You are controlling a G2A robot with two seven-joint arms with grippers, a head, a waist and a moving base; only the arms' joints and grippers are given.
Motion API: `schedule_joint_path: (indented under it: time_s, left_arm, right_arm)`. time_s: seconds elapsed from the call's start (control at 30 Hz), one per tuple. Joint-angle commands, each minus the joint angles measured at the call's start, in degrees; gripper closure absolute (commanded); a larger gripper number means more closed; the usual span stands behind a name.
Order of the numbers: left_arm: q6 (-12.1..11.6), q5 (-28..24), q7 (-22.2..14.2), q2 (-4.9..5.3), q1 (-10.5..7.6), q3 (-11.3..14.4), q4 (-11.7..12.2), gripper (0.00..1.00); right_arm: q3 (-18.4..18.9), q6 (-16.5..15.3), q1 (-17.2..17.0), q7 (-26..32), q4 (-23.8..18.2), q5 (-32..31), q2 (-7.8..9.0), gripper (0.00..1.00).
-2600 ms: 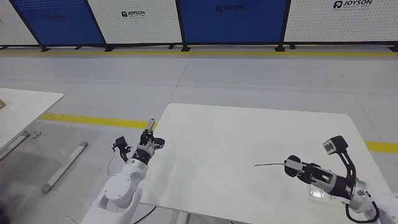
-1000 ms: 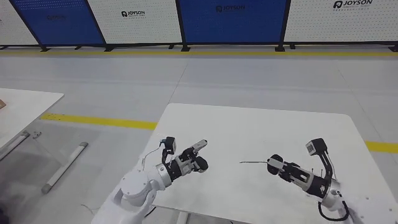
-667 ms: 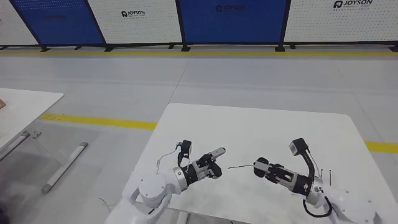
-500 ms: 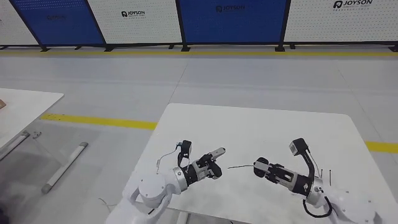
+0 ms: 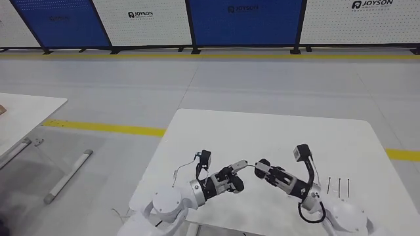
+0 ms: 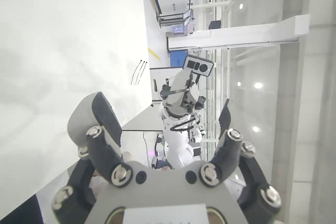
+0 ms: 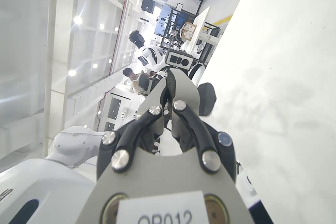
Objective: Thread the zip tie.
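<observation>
Zip tie (image 5: 252, 164): a thin black strap sticking out of the right claw (image 5: 262, 168) toward the left claw (image 5: 235, 172), held in the air over the near part of the table (image 5: 262, 128). It is too thin to tell which end carries the head.
Right claw: fingers pressed together on the strap. Its own wrist view (image 7: 170, 75) shows no gap between them.
Left claw: fingers (image 6: 105, 114) spread wide apart with nothing between them, facing the right claw. In the top view the strap's free end lies just off one fingertip.
Spare ties (image 5: 338, 185): three lie side by side on the table by the right arm, well apart from both claws.
Step in hand: most likely getting the free end between the spread fingers, so both claws hold the strap and it can be bent round into its head.
Doing it well: keep the right claw's hold firm and level so the strap does not droop or swing. Bring the left claw in slowly, centred on the strap, and close it only once the end sits squarely between the pads.
Risk: a thin springy strap may flick aside if nudged by a fingertip, or be caught only at its very tip and slip out.
</observation>
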Motion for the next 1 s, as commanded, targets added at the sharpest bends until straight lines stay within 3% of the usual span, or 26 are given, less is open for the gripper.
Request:
schedule_joint_path:
  time_s: [0.0, 0.27, 0.43, 0.7, 0.9, 0.97]
  left_arm:
    - [-1.0, -0.2, 2.9, -0.4, -1.64, 1.4, 1.8, 0.0]
    - [-1.0, -0.2, 2.9, -0.4, -1.64, 1.4, 1.8, 0.0]
    - [-2.4, -0.6, 8.5, -0.86, -2.0, 2.4, 2.0, 0.0]
    - [-1.7, -0.6, 8.0, -0.88, -2.3, 2.8, 2.3, 0.0]
    - [-6.9, 1.3, 10.8, -0.97, -2.06, 2.8, 2.9, 0.0]
    - [-7.5, 1.1, 10.3, -0.91, -1.63, 2.7, 2.7, 0.0]
  right_arm:
    - [-0.2, 0.2, 0.2, -0.1, 0.2, -0.2, -0.08, 1.0]
    - [-0.2, 0.2, 0.2, -0.1, 0.2, -0.2, -0.08, 1.0]
    - [-0.2, 0.2, 0.2, -0.1, 0.2, -0.2, -0.08, 1.0]
    - [-0.2, 0.2, 0.2, -0.1, 0.2, -0.2, -0.08, 1.0]
    - [-0.2, 0.2, 0.2, -0.1, 0.2, -0.2, -0.08, 1.0]
    - [-0.2, 0.2, 0.2, -0.1, 0.2, -0.2, -0.08, 1.0]
